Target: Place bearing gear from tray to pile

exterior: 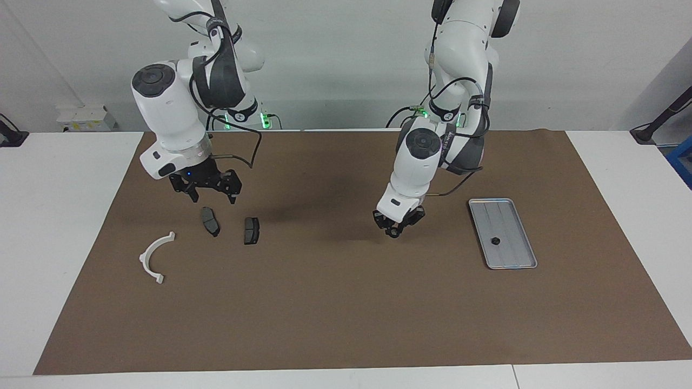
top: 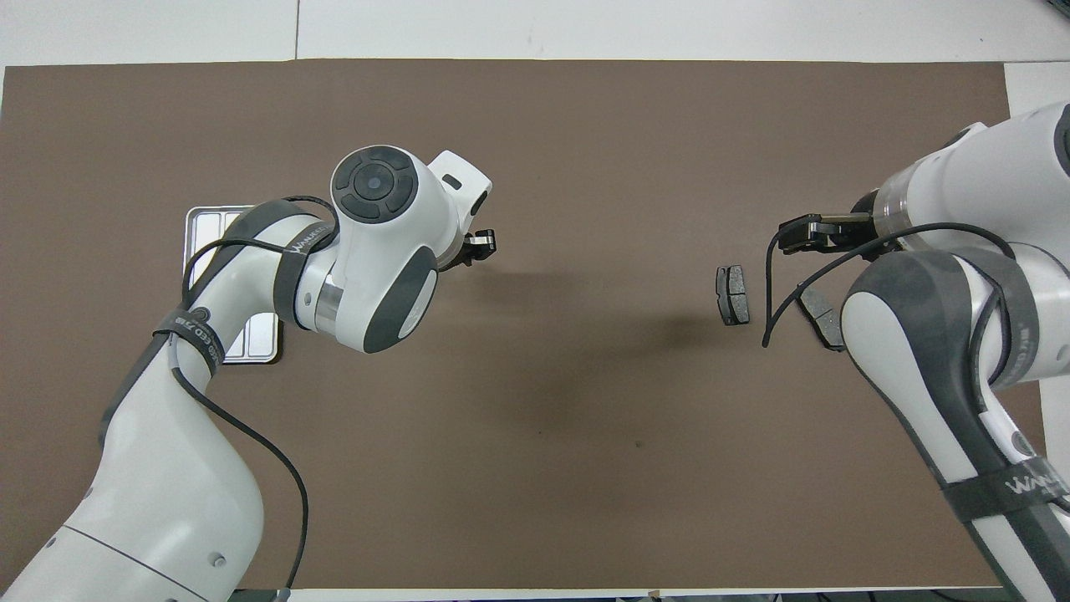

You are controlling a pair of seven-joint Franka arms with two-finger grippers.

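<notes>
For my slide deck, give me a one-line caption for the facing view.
Bearing gear sits in the tray; left gripper over the mat, right gripper above the pile.

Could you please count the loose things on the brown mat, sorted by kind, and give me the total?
Flat silver-grey ribbed metal tray: 1
Small dark bearing gear, lying in the tray: 1
White semicircular plastic bracket: 1
Dark grey brake-pad-shaped pieces: 2
Total: 5
</notes>
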